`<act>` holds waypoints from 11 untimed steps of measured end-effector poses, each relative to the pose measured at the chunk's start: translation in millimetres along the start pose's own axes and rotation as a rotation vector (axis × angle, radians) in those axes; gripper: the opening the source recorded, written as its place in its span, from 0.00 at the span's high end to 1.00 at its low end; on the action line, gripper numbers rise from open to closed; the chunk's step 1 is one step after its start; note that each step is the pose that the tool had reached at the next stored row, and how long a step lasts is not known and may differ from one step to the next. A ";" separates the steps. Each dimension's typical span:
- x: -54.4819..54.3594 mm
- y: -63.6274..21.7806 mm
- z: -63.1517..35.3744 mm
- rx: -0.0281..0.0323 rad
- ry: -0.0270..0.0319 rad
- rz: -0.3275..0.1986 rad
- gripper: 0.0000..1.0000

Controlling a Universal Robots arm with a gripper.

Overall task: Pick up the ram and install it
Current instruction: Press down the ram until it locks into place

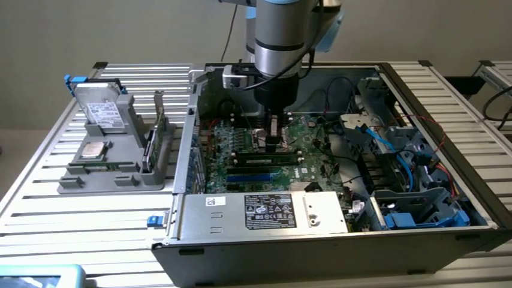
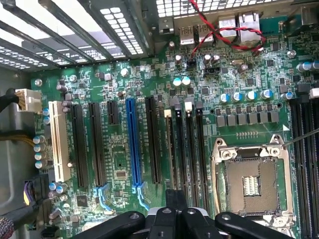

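Note:
The ram [image 1: 268,161], a slim green stick with dark chips, stands on edge in a black slot of the motherboard [image 1: 240,147] inside the open computer case. My gripper [image 1: 274,143] hangs straight down over the ram's top edge, fingers shut with nothing between them; whether they touch the stick I cannot tell. In the wrist view the shut gripper [image 2: 175,201] points at the row of narrow black memory slots [image 2: 185,149] beside the empty processor socket [image 2: 250,181].
The case walls [image 1: 194,120] and the power supply [image 1: 264,210] box in the motherboard. Blue and black cables [image 1: 384,144] crowd the exterior view's right. A grey tray [image 1: 120,174] outside the case holds a hard drive [image 1: 100,111], a square silver chip [image 1: 95,150] and an upright card [image 1: 160,129].

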State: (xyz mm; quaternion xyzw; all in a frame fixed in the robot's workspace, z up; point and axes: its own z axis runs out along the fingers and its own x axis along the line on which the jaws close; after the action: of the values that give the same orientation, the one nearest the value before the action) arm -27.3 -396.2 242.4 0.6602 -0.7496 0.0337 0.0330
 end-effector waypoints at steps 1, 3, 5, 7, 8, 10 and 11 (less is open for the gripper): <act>-0.1 0.0 0.0 -0.0012 0.0000 0.013 0.89; 0.0 0.0 0.0 -0.0037 0.0001 0.040 0.89; -0.1 0.0 0.3 -0.0059 0.0000 0.065 0.89; -0.1 0.0 0.6 -0.0075 0.0000 0.091 0.89; -0.1 0.0 0.5 -0.0089 0.0003 0.105 0.89; -0.1 0.0 0.5 -0.0115 0.0005 0.132 0.89; -0.1 0.0 0.6 -0.0127 0.0005 0.146 0.89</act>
State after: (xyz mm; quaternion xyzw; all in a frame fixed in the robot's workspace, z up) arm -27.2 -396.1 241.8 0.6035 -0.7960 0.0314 0.0349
